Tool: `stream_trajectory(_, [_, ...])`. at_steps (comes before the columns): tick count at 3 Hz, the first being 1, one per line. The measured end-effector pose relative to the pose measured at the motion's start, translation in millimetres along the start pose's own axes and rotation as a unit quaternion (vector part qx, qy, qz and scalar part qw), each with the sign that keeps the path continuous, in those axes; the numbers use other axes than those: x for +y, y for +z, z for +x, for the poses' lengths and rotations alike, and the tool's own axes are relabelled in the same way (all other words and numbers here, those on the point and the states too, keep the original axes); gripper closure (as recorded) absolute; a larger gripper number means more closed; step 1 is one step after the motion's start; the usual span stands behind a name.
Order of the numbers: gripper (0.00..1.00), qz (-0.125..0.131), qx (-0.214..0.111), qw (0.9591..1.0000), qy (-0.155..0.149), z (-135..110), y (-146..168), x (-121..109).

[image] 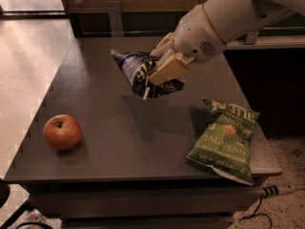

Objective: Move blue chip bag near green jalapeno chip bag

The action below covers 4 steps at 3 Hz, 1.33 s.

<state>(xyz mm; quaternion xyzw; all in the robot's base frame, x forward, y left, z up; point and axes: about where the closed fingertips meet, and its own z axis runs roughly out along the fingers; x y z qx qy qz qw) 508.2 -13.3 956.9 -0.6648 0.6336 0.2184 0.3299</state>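
The blue chip bag point(138, 73) is dark navy foil with white lettering, and it hangs in the air above the middle of the dark table point(105, 128). My gripper point(159, 70) is opening at the bag's right side, with tan fingers point(167, 67) still at it. The white arm reaches in from the upper right. The green jalapeno chip bag point(225, 137) lies flat at the table's front right corner, below and to the right of the blue bag, apart from it.
A red apple point(62, 131) sits near the table's front left. The table's front edge runs just below the apple and green bag. A counter and dark cabinet stand behind and to the right.
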Motion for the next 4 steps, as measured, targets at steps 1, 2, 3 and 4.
stream_trajectory(1, [0.35,-0.001,0.000,1.0000,-0.002,-2.1,0.6,1.1])
stream_trajectory(2, [0.12,-0.001,0.001,1.0000,-0.004,-4.0,1.1,2.0])
stream_trajectory(3, [0.00,-0.002,0.001,1.0000,-0.005,-5.9,1.5,3.0])
stream_trajectory(4, [0.00,-0.002,0.001,1.0000,-0.006,-6.0,1.6,3.1])
